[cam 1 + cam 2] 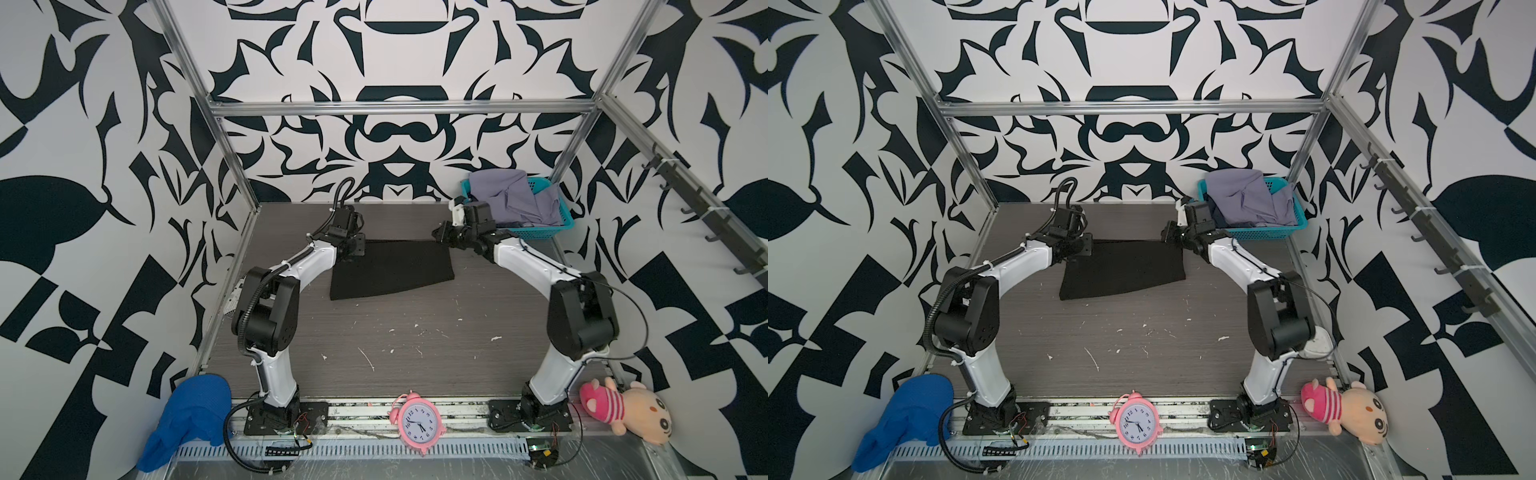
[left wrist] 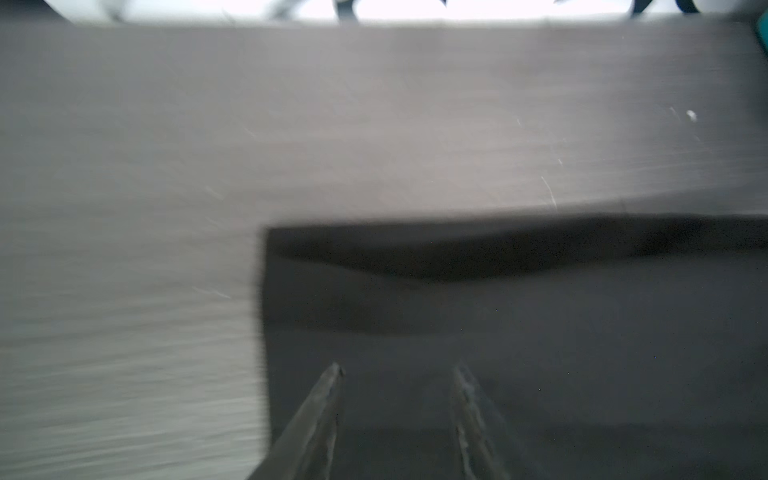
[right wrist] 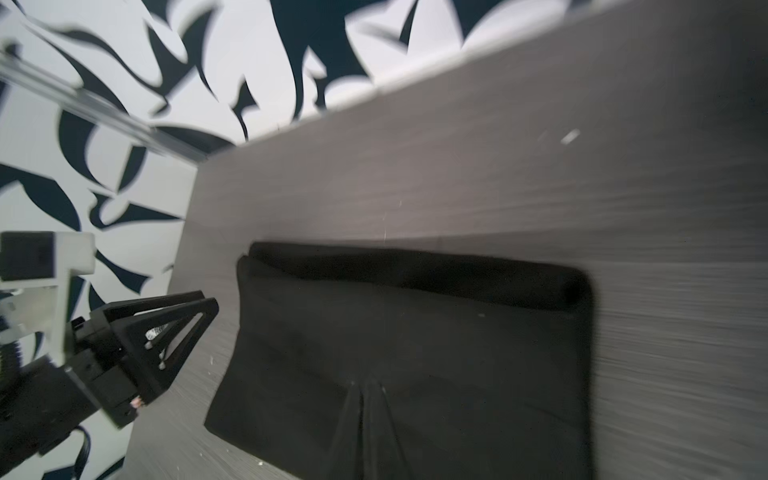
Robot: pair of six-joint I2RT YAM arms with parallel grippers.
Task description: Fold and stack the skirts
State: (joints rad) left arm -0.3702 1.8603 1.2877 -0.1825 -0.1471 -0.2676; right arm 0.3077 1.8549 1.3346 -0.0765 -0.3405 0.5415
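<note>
From my console, both arms rise from their bases at the near edge of the table (image 1: 415,340), bend at high elbows and slope their forearms down and inward toward the far half. The left arm (image 1: 270,299) ends with its wrist tipped over the far left corner of the black skirt (image 1: 390,270). The right arm (image 1: 582,307) mirrors it at the far right corner.

The left gripper (image 2: 399,374) hovers low over the cloth. In its blurred wrist view I see the jaws partly apart, with only the skirt's surface showing in the gap and nothing clamped. The right gripper (image 3: 365,386) has its jaws pressed together over the skirt. They are dark against dark cloth, so I cannot tell whether they pinch any fabric.

The black skirt lies flat in the far middle of the table, a tidy four-sided shape. A thicker band runs along its far edge.

The lavender skirt (image 1: 511,195) is heaped in the teal basket (image 1: 563,216) at the far right corner, just behind the right wrist.

Along the near edge lie a blue knit cloth (image 1: 191,411), a pink alarm clock (image 1: 417,422) and a plush toy (image 1: 623,409).
</note>
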